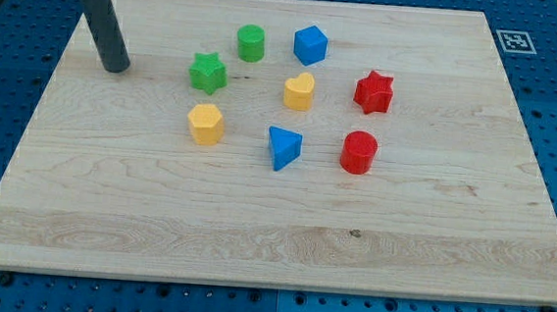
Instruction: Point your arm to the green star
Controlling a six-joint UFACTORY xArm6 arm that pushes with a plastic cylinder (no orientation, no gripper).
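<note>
The green star (207, 72) lies on the wooden board (253, 233) in the upper left part of the block cluster. My tip (116, 67) rests on the board to the view's left of the green star, about a block and a half's gap away, at nearly the same height in the view. The dark rod rises from it toward the view's top left. Nothing touches the tip.
A green cylinder (251, 43) and blue cube (310, 44) sit above right of the star. A yellow heart (300, 92), red star (373, 92), yellow hexagon (205, 124), blue triangle (282, 147) and red cylinder (358, 153) lie around.
</note>
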